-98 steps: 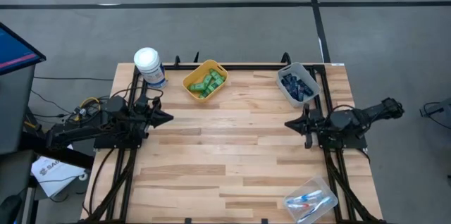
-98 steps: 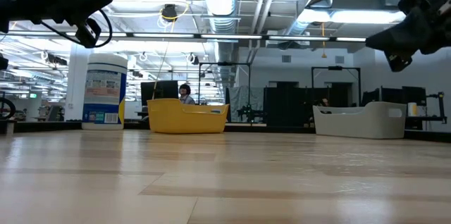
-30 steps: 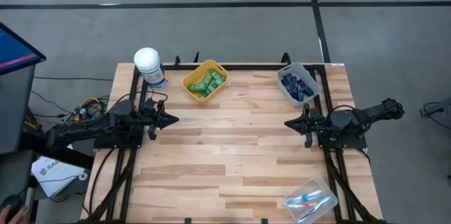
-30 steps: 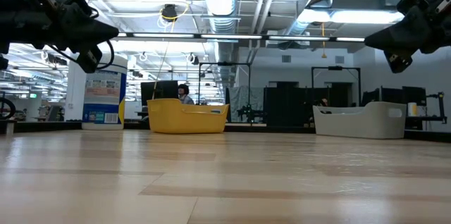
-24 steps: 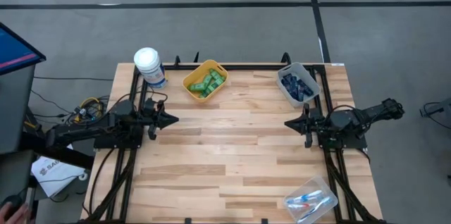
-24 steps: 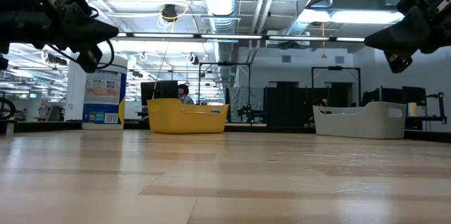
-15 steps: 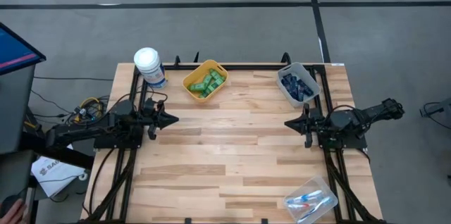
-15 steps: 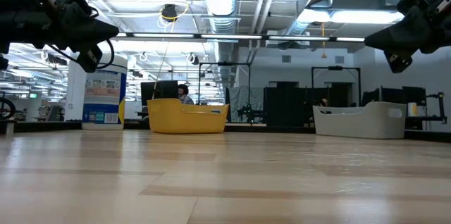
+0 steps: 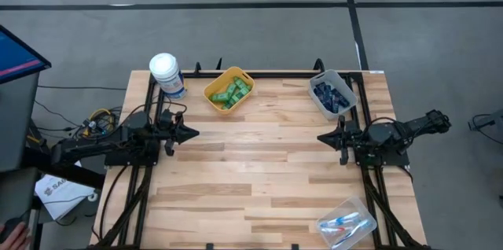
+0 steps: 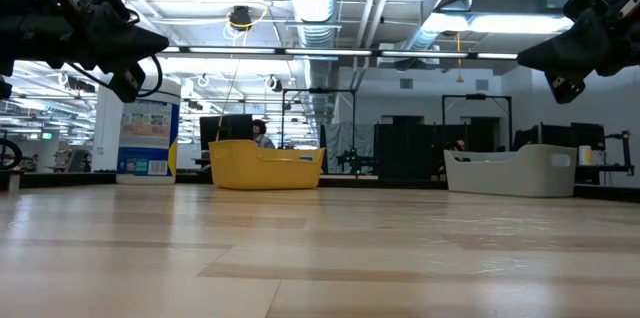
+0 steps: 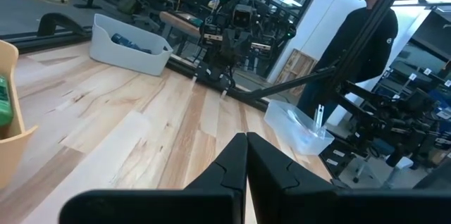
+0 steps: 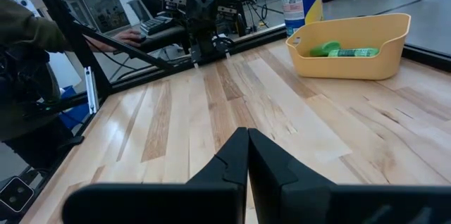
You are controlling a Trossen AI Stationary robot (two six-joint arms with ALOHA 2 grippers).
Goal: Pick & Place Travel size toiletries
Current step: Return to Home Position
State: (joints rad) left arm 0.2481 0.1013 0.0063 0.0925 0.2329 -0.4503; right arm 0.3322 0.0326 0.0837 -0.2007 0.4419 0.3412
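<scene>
Sensibly, homing means parking the dark left gripper (image 9: 189,133) mid-left and the dark right gripper (image 9: 321,137) mid-right — fingers pressed together, empty — clear of the binned small green bottles (image 9: 230,93) top-centre, navy tubes (image 9: 331,97) upper-right, thin white toothbrushes (image 9: 343,222) lower-right.

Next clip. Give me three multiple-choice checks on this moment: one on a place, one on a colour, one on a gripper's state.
1. Where is the clear bin?
A) at a corner of the table, on the side of the right arm
B) between the grippers
C) under the left arm
2. What colour are the items in the yellow bin?
A) navy
B) green
C) pink
3. The left gripper is:
A) open
B) shut on a toothbrush
C) shut, empty
Answers: 1 A, the high view shows it at that corner; 2 B, green bottles fill it; 3 C, its wrist view shows the fingers meeting with nothing between.
</scene>
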